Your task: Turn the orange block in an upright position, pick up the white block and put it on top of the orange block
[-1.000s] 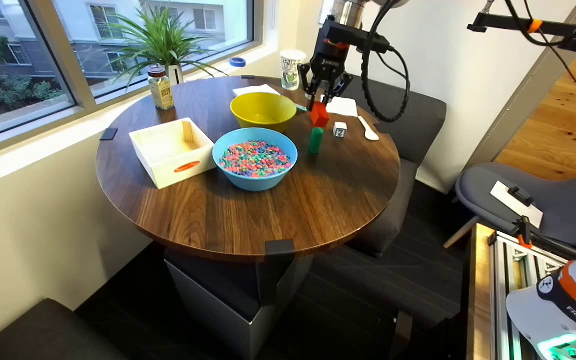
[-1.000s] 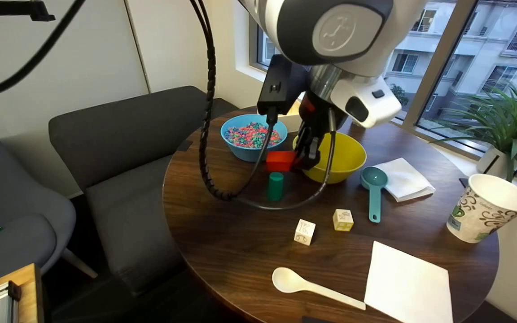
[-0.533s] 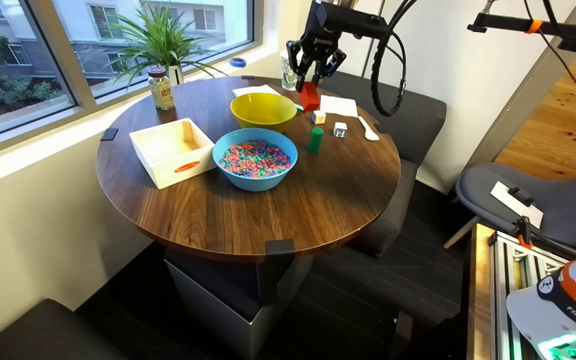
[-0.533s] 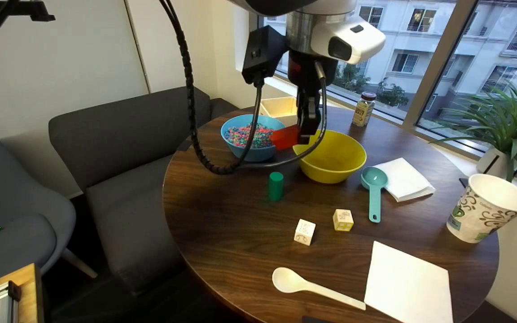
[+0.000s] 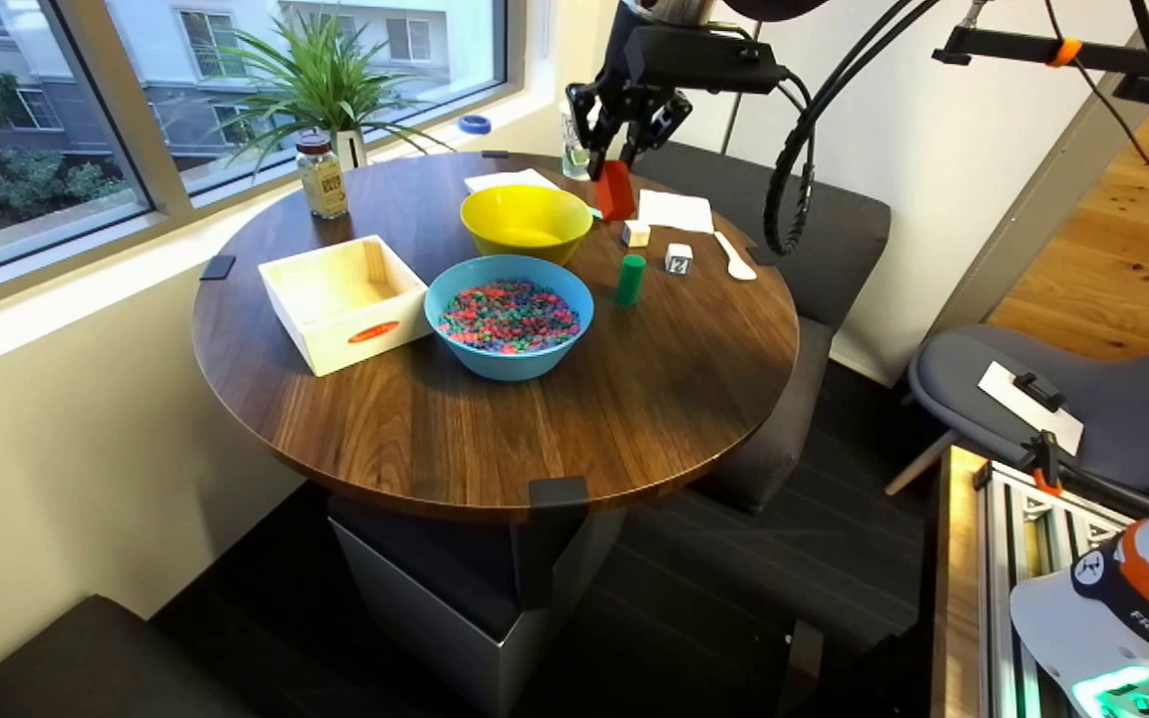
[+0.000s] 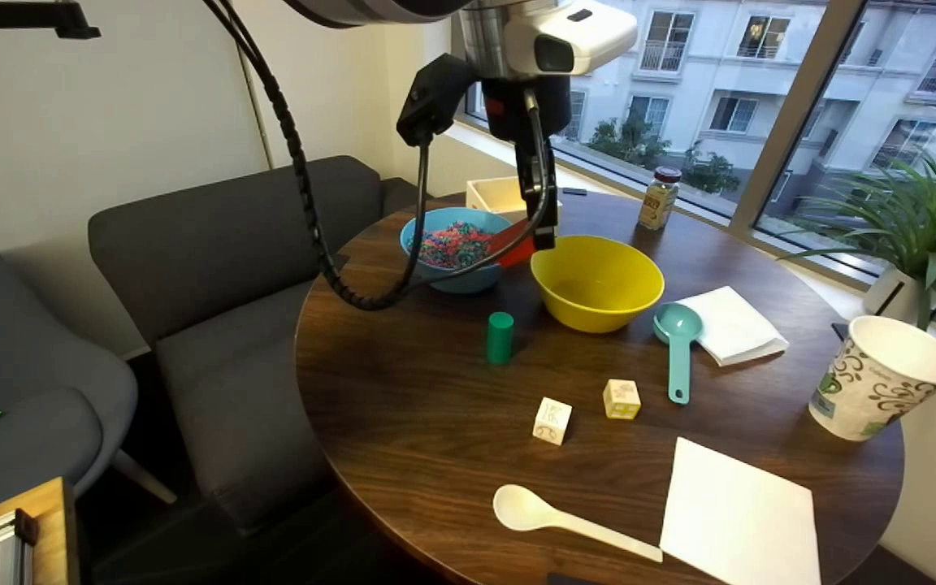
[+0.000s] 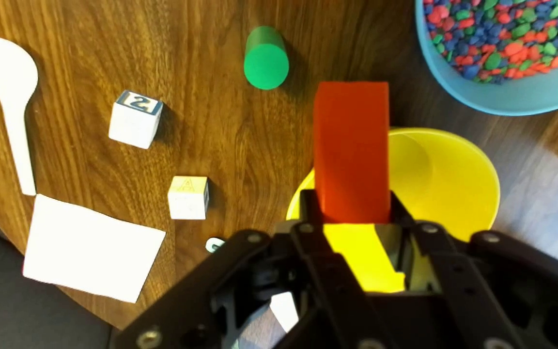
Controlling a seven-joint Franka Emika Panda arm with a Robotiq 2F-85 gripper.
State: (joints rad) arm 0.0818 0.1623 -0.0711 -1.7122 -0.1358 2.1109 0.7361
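The red-orange block, the orange block (image 5: 615, 192), hangs above the table in both exterior views, gripped near one end. My gripper (image 7: 353, 208) is shut on it, with a finger against each side. From the jaws the orange block (image 7: 351, 150) juts out lengthwise; in an exterior view the orange block (image 6: 522, 254) slants beside the fingers, crossed by a cable. Two small pale cubes lie on the table: a cube marked 2 (image 7: 133, 126) and a cube marked A (image 7: 188, 199). Which of them, if either, is the white block I cannot tell.
A yellow bowl (image 6: 598, 301) and a blue bowl (image 5: 510, 367) of coloured bits sit near the held block. A green cylinder (image 6: 500, 340) stands upright close by. Around them are a wooden box (image 5: 360, 337), a white spoon (image 6: 569, 520), a teal scoop (image 6: 678, 357) and a paper cup (image 6: 874, 382).
With the orange block still gripped, my gripper has risen from close above the green cylinder and moved away from it. The block now slants more. The things on the table have stayed put.
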